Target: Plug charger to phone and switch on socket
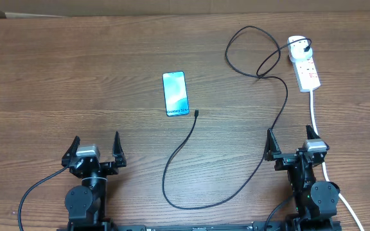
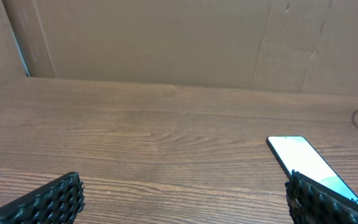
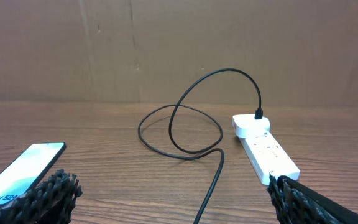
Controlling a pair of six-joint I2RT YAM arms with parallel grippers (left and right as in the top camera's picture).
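The phone (image 1: 175, 94) is partly covered in both wrist views; the socket (image 1: 304, 64) switch position cannot be made out. The left gripper (image 1: 96, 136) and right gripper (image 1: 289, 131) are held wide apart, empty, with the charger (image 1: 196, 114) tip laid just beside the phone's bottom corner.

Phone (image 3: 21, 169), right wrist view: "…axy S24" in dark print at the screen's near end; the opening letters are cut off by the picture edge.
Phone (image 1: 175, 94), overhead view: one line of print at the same end, too small to read.
Socket (image 3: 265, 149): red marks, illegible.
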